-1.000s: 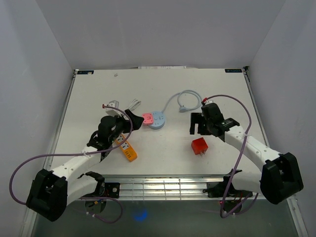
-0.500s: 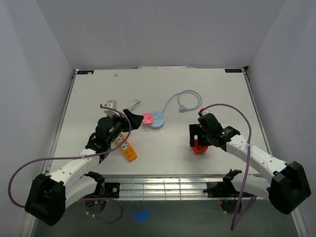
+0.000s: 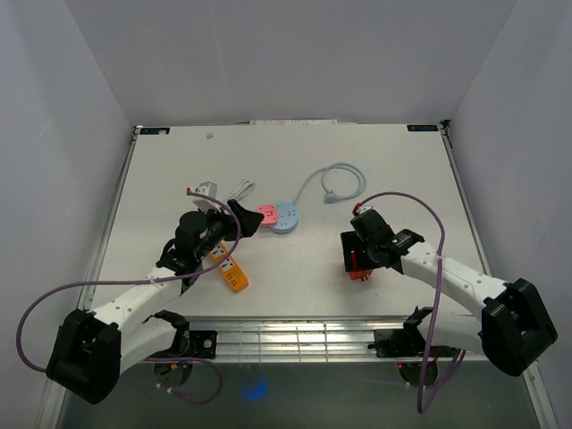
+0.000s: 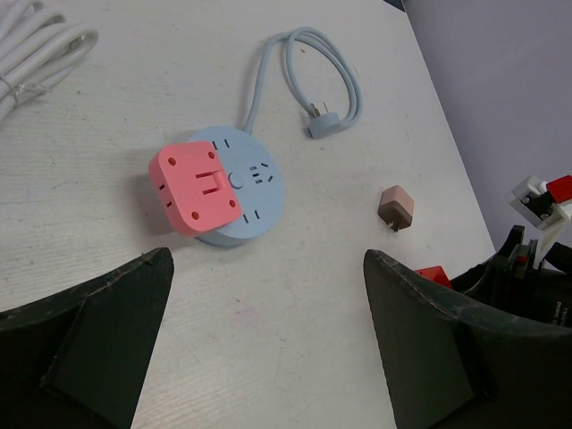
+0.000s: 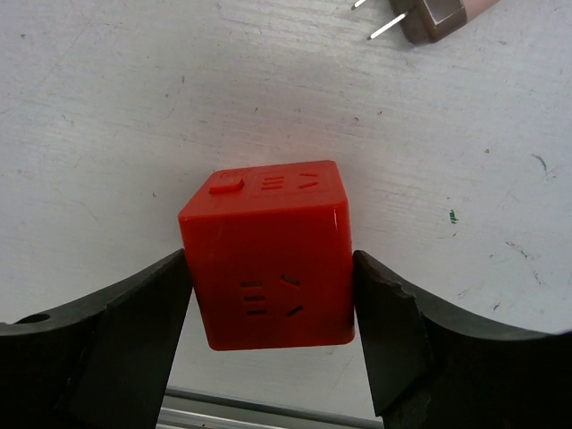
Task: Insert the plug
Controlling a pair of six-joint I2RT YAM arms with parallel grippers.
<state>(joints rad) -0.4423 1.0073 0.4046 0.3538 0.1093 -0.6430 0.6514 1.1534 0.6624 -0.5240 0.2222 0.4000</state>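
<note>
On table [image 3: 179,161] | red cube [image 5: 268,250] (near front edge) | grey walls [image 3: 286,54]

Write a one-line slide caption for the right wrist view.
Right gripper clamps the red cube on the white table, a brown plug lying just beyond it.

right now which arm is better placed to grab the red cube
Right. The right gripper straddles the red cube, a finger at each side. The left gripper hangs open by the blue round socket, farther from the cube.
</note>
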